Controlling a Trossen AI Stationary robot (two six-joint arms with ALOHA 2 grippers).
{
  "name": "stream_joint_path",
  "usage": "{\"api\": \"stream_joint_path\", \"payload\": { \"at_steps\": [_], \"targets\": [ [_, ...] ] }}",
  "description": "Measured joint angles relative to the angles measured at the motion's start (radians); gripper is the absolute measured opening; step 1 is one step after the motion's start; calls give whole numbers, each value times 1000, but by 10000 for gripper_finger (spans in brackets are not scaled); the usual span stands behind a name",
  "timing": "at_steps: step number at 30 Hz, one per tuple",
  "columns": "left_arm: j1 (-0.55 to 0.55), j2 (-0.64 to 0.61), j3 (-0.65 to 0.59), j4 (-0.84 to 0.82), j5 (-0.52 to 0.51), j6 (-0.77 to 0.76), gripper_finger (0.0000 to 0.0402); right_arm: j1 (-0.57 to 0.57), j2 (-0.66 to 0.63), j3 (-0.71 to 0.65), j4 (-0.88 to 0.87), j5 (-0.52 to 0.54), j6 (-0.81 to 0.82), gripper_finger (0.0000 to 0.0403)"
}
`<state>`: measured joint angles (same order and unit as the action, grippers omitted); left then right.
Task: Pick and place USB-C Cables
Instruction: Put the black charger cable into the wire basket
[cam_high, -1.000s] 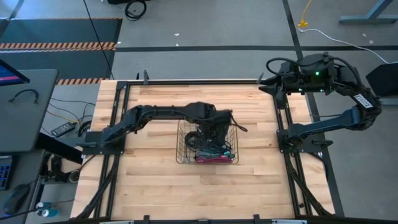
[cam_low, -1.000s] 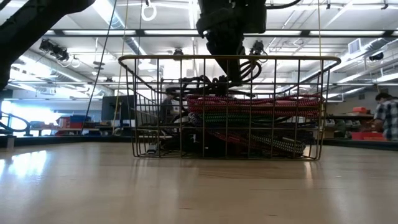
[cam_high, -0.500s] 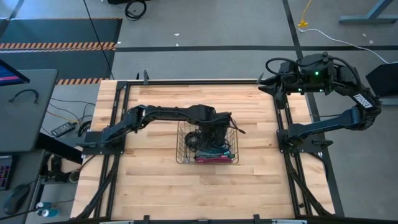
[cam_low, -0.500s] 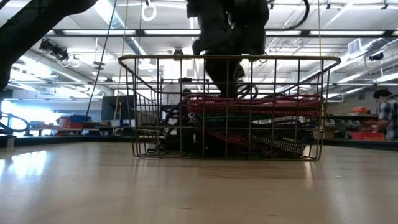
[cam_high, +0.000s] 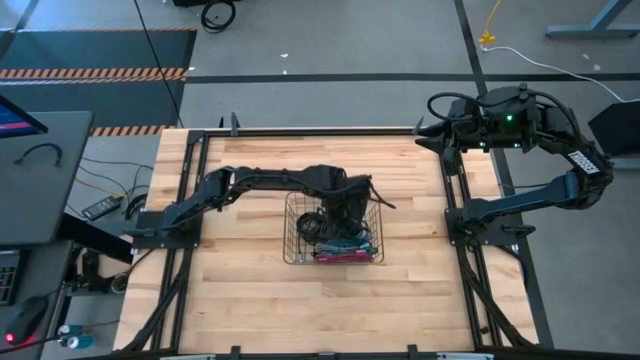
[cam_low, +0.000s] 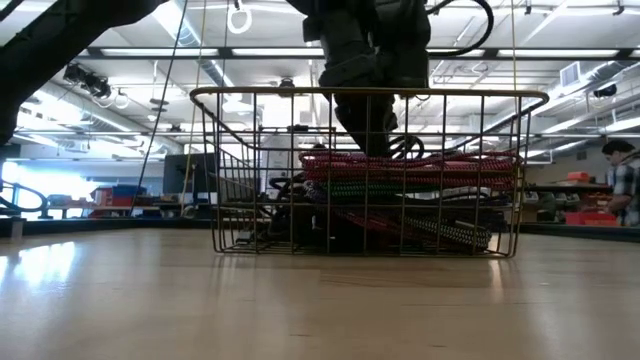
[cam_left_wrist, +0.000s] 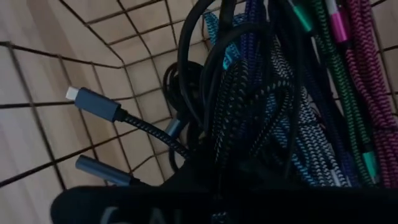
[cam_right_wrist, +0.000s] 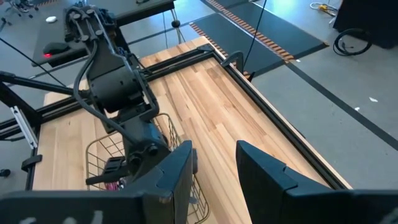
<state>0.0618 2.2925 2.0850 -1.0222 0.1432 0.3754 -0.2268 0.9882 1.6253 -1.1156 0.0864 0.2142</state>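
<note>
Left gripper (cam_high: 345, 215) jaws closed among USB-C cables (cam_left_wrist: 261, 106), wire basket (cam_low: 225, 170)

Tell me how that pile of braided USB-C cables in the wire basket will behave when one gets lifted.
Likely floppy: the USB-C cables lie in loose overlapping loops. Probably tangle-prone, so neighbours may drag up too. Ends could snag the wire basket, where a plug lies against the mesh.

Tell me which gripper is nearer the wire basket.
Left. The left gripper reaches down inside the wire basket among the USB-C cables; the right gripper waits far off at the table's far right corner.
</note>
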Motion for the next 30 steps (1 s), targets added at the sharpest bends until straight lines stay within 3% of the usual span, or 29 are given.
{"api": "stream_joint_path", "payload": {
  "at_steps": [20, 30],
  "targets": [
    [20, 0, 0, 5, 53, -2, 14, 0, 0, 0, 0, 2, 3, 130],
    [20, 0, 0, 6, 54, -3, 129, 0, 0, 0, 0, 0, 0, 130]
  ]
}}
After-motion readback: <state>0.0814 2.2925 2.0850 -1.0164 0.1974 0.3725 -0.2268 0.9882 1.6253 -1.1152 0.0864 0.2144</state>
